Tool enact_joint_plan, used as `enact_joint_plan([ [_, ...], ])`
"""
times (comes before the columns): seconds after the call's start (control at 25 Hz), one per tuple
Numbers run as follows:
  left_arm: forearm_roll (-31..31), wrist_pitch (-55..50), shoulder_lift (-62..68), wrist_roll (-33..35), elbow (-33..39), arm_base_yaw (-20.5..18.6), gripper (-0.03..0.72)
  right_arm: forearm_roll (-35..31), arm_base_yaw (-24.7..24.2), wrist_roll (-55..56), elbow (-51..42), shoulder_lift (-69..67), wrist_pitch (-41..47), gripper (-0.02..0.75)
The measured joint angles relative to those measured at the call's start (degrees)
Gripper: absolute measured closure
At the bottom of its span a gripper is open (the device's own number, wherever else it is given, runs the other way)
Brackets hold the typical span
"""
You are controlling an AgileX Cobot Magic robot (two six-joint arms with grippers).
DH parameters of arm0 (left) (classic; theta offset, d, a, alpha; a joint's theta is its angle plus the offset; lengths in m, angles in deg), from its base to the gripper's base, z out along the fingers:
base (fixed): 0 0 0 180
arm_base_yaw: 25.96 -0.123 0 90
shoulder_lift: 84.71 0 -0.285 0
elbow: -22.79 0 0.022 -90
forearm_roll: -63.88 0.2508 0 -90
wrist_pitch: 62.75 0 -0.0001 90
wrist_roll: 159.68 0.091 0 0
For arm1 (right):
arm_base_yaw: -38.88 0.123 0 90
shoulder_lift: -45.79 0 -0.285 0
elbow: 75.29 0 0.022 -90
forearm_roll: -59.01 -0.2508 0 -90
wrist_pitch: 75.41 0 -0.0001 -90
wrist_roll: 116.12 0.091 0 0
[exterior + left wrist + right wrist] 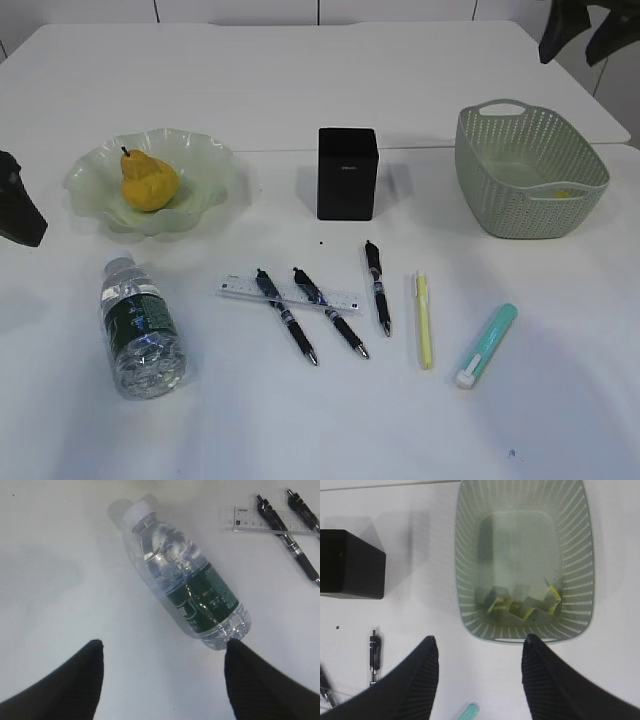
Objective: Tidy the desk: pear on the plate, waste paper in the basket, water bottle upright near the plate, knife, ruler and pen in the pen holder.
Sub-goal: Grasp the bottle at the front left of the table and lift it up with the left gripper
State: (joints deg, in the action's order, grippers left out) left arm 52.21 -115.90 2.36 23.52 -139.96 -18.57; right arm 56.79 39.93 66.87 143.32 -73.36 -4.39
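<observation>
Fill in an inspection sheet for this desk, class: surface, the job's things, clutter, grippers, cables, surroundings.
Surface: white table, a few dark specks.
Job's things: pear on plate; folded paper in basket; water bottle lying down; three pens, two across the ruler; pen holder upright; green knife and yellow pen lying flat.
Clutter: nothing seen.
Grippers: left gripper open near the bottle's base; right gripper open above the basket.
Cables: nothing seen.
Surroundings: pale wall panels behind.
</observation>
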Motion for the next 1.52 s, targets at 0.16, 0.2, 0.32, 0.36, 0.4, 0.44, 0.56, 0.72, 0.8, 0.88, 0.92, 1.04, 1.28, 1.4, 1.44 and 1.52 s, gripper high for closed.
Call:
enact_joint_plan([
  [0.16,0.00,0.37,0.00,0.00,0.00,0.00,0.155,1.19,3.20,0.23,-0.13,0.81,0.33,0.338],
  [0.2,0.00,0.51,0.00,0.00,0.00,0.00,0.156,1.23,4.30,0.23,-0.65,1.12,0.33,0.338],
  [0.32,0.00,0.96,0.00,0.00,0.00,0.00,0.156,1.33,7.56,0.23,-4.86,2.69,0.33,0.338],
  [0.36,0.00,1.21,0.00,0.00,0.00,0.00,0.157,1.33,8.59,0.23,-7.10,3.47,0.33,0.338],
  [0.4,0.00,1.48,0.00,0.00,0.00,0.00,0.157,1.33,9.34,0.23,-9.66,4.11,0.33,0.337],
  [0.44,0.00,1.62,0.00,0.00,0.00,0.00,0.157,1.33,10.13,0.23,-11.94,4.93,0.33,0.337],
  [0.56,0.00,1.95,0.00,0.00,0.00,0.00,0.169,1.22,11.81,0.23,-20.77,7.30,0.33,0.337],
  [0.72,0.10,2.66,0.00,0.00,0.00,0.00,0.193,1.22,12.71,0.23,-30.89,11.22,0.21,0.337],
  [0.8,0.10,2.79,0.00,0.00,0.00,0.00,0.197,1.22,12.82,0.23,-35.78,13.25,-0.29,0.337],
  [0.88,-0.08,2.79,0.00,0.00,0.00,0.00,0.199,1.22,12.82,0.23,-39.71,15.40,-1.21,0.337],
  [0.92,-0.39,2.79,0.00,0.00,0.00,0.00,0.201,1.22,12.82,0.23,-41.46,16.24,-1.75,0.337],
  [1.04,-1.65,2.48,0.00,0.00,0.00,0.00,0.206,1.22,12.82,0.23,-43.86,18.19,-3.16,0.337],
  [1.28,-3.57,1.26,0.00,0.00,0.00,0.00,0.208,1.14,12.82,0.23,-44.10,18.49,-6.75,0.337],
  [1.4,-3.82,1.09,0.00,0.00,0.00,0.00,0.209,1.46,12.82,0.23,-44.10,18.49,-8.99,0.337],
  [1.44,-3.99,1.09,0.00,0.00,0.00,0.00,0.209,1.59,12.82,0.23,-44.10,18.49,-9.77,0.337],
  [1.52,-4.58,1.09,0.00,-0.09,0.00,0.00,0.209,1.59,12.82,0.23,-44.10,18.49,-10.67,0.337],
])
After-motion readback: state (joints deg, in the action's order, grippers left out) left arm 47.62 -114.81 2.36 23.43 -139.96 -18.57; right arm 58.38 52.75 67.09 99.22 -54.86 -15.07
